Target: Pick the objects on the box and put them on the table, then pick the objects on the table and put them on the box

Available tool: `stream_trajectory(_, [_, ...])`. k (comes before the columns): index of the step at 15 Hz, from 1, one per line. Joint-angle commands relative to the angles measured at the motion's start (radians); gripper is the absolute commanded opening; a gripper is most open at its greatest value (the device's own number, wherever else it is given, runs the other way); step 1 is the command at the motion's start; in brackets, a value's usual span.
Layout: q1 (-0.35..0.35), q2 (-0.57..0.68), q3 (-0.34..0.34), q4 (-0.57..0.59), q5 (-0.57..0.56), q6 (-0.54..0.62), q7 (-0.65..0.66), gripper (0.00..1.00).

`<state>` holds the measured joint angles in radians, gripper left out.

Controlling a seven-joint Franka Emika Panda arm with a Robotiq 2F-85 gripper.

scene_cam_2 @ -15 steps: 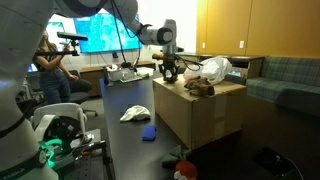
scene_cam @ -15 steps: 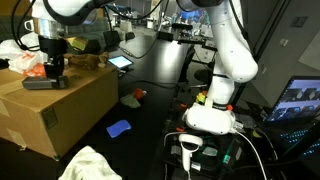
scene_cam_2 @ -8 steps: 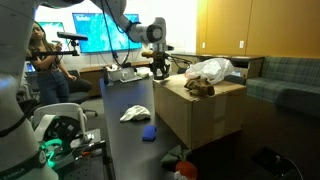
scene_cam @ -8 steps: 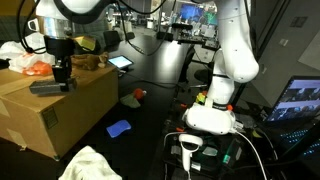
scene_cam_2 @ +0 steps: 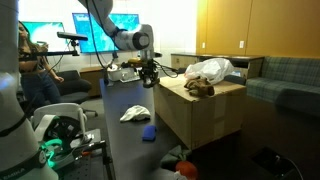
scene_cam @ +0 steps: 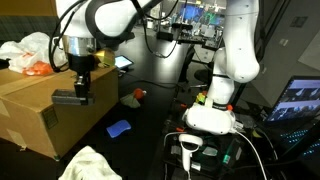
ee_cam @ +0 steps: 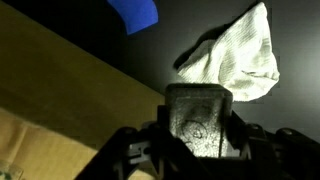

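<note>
Grey rectangular block (ee_cam: pixel 197 122) sits clenched in the gripper (scene_cam: pixel 80 90) beside the matte cardboard box (scene_cam: pixel 40 115).

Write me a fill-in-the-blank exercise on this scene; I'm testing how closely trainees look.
The tool is ____ on a dark block.
The crumpled cloth on the table is ____ in colour.
The small flat object near it is ____.
The plastic bag lies on top of the cardboard ____.
Missing words: shut; white; blue; box.
</note>
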<state>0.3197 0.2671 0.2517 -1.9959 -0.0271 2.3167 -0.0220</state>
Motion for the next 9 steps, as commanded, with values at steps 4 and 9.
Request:
stream_trajectory(4, [0.037, -0.106, 0.030, -0.315, -0.040, 0.213, 0.122, 0.31])
stream_trajectory(9, [0.089, -0.094, 0.046, -0.393, -0.113, 0.273, 0.214, 0.31])
